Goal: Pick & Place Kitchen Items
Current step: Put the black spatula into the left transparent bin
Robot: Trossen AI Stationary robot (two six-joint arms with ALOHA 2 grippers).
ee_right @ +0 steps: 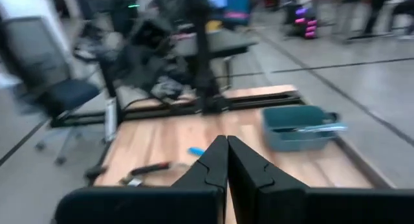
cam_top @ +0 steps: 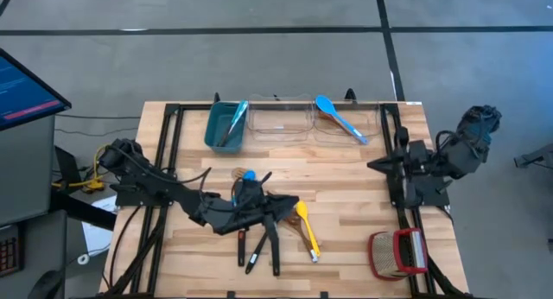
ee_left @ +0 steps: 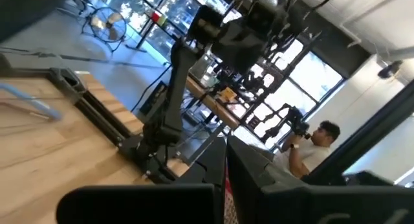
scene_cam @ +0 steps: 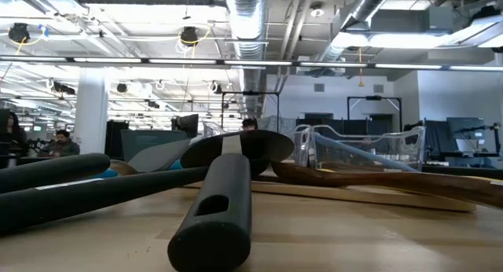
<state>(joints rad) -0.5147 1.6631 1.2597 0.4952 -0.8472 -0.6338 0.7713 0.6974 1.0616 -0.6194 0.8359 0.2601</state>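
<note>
Kitchen items [cam_top: 268, 225] lying heaped beneath fully closed, empty left gripper [cam_top: 259, 214] fingers, risking scattering if descending unopened; right gripper [cam_top: 378, 164] likewise closed, empty.

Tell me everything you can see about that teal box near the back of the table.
The teal bin is a small rectangular tub with an open top and smooth walls that look like plastic. It stands upright on the wooden table, near the far edge, just left of two clear containers. A long utensil with light blue and silvery parts lies inside it lengthwise. Whether the bin touches the nearest clear container cannot be told. No robot hand is near it.
</note>
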